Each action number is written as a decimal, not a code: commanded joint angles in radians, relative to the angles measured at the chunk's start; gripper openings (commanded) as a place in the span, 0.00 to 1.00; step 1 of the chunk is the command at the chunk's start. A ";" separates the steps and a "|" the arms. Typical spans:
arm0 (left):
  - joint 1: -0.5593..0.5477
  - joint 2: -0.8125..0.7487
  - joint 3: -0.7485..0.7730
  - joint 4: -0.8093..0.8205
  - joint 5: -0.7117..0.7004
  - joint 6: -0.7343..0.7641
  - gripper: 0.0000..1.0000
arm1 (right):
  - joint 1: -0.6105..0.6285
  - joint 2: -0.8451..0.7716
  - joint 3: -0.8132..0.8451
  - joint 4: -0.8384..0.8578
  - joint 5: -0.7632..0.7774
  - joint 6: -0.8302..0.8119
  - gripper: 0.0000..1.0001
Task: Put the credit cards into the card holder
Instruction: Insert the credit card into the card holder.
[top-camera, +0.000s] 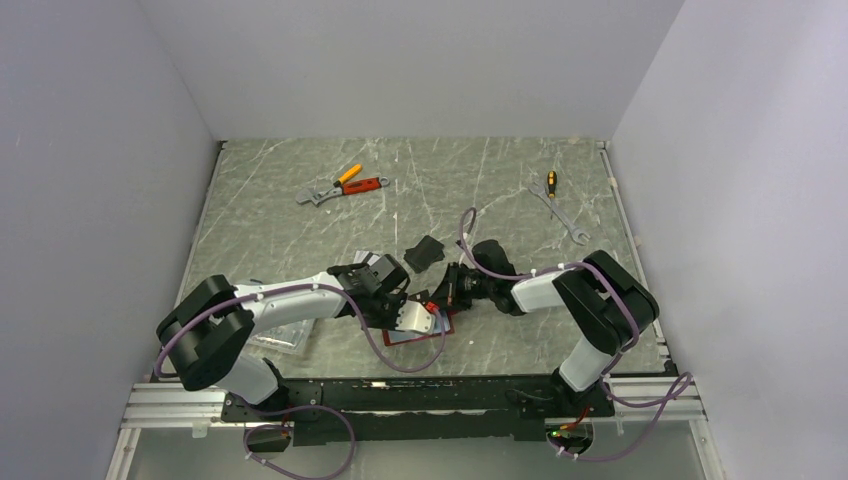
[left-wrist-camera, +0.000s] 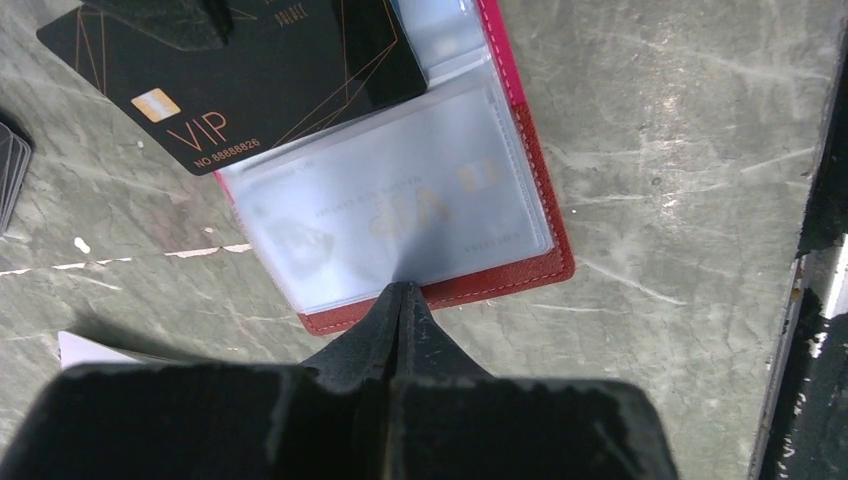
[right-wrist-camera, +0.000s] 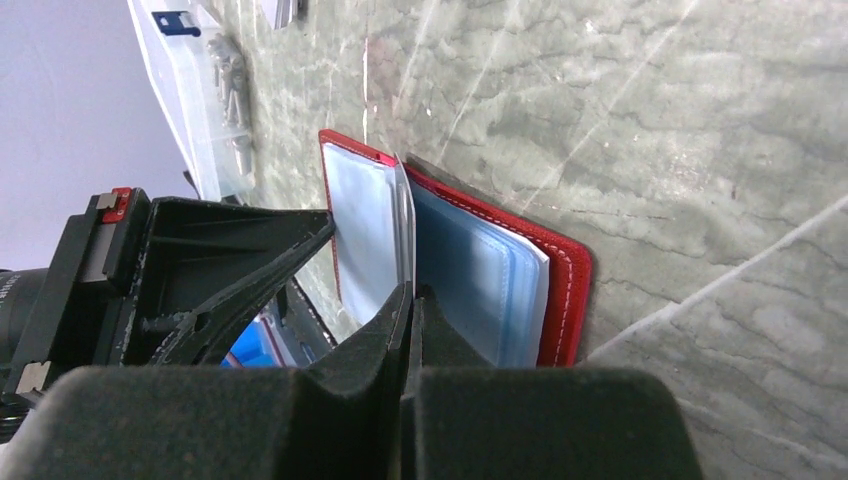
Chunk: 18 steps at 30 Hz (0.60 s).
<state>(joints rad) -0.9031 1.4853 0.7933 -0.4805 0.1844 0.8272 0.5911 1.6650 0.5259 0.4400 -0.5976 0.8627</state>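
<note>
Insertion is in hand. The right claw (right-wrist-camera: 410, 300) is clenched on the black VIP card (left-wrist-camera: 250, 80), with the open red card holder (left-wrist-camera: 520, 275) lying just ahead of its tips. The left claw (left-wrist-camera: 400, 300), clenched, meets the near edge of a clear sleeve (left-wrist-camera: 470, 110) that holds a pale card (left-wrist-camera: 420, 205). The next move likely calls for sliding the black card into a free sleeve. Whether the left claw pinches the sleeve or merely pins it is unclear.

Orange- and red-handled tools (top-camera: 350, 183) lie well left of the spanner (top-camera: 565, 215); a yellow-handled screwdriver (top-camera: 550, 183) lies just beyond it.
</note>
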 joint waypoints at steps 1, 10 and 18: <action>-0.008 -0.036 0.007 -0.063 0.006 -0.008 0.04 | 0.021 0.002 -0.036 0.071 0.091 0.032 0.00; -0.021 -0.093 0.003 -0.097 0.028 -0.051 0.09 | 0.073 0.016 -0.080 0.101 0.146 0.086 0.00; -0.040 -0.065 -0.088 -0.041 -0.055 -0.040 0.00 | 0.081 -0.045 -0.096 0.030 0.229 0.094 0.00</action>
<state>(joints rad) -0.9371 1.4158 0.7338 -0.5423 0.1749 0.7887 0.6632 1.6501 0.4534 0.5526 -0.4721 0.9733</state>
